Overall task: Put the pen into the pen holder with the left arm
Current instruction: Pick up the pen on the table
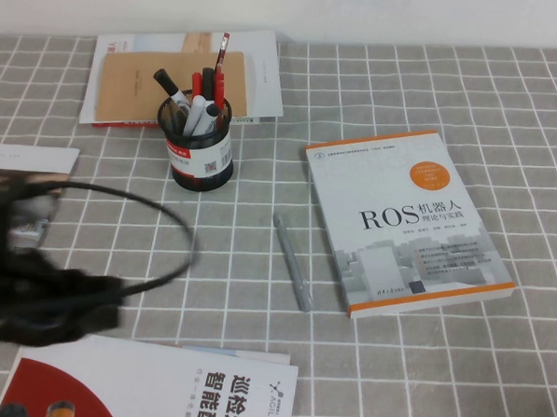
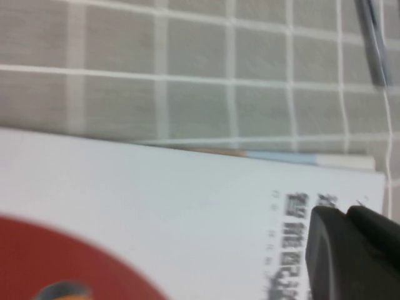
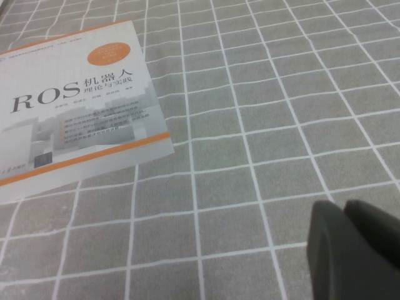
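Observation:
The slim grey pen (image 1: 292,262) lies flat on the checked cloth, between the pen holder and the ROS book. It also shows at the edge of the left wrist view (image 2: 372,39). The black mesh pen holder (image 1: 199,148) stands upright behind it with red pens and black-and-white markers inside. My left arm (image 1: 41,289) is blurred at the left edge with its cables looping out. My left gripper (image 2: 345,211) is shut and empty above a white booklet, well short of the pen. My right gripper (image 3: 344,206) is shut and empty over bare cloth beside the book.
The ROS book (image 1: 404,220) lies right of the pen and also shows in the right wrist view (image 3: 69,100). A white booklet with a red circle (image 1: 157,389) lies at the front left. Papers and a brown envelope (image 1: 155,76) lie behind the holder.

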Tool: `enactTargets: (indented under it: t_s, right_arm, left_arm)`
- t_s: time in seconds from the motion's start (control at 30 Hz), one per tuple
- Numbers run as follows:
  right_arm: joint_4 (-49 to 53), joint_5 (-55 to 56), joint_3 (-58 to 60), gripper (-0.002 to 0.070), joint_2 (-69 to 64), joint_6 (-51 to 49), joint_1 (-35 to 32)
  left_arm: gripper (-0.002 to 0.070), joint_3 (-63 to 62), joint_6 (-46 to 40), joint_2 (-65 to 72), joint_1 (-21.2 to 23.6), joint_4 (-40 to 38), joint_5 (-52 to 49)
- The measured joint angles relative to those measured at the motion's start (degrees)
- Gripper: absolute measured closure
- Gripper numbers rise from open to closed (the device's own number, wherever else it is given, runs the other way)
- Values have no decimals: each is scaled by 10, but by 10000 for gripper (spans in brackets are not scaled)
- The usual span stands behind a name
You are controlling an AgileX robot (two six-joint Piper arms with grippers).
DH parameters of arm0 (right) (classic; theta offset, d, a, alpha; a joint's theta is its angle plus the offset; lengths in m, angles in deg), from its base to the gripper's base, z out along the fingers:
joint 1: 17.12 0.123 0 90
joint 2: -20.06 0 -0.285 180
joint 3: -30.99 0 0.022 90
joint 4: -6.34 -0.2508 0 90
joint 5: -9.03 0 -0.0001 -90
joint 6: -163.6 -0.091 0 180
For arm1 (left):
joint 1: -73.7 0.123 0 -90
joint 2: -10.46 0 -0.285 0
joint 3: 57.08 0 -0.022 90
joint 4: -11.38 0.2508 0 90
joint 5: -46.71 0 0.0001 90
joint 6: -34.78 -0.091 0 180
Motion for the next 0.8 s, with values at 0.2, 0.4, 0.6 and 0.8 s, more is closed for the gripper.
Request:
enactTargets:
  t_s: [0.2,0.4,0.6,0.8]
  right_arm:
    - [0,0,0,691,0,0,0]
    - [0,0,0,691,0,0,0]
    - [0,0,0,691,0,0,0]
    - [0,0,0,691,0,0,0]
  left_arm:
    - [675,-75,40,125,-123,18,9]
    - [675,-200,122,244,-227,82,5]
    - [675,-337,206,356,-302,154,-45]
    - [675,-456,236,442,-333,190,-116]
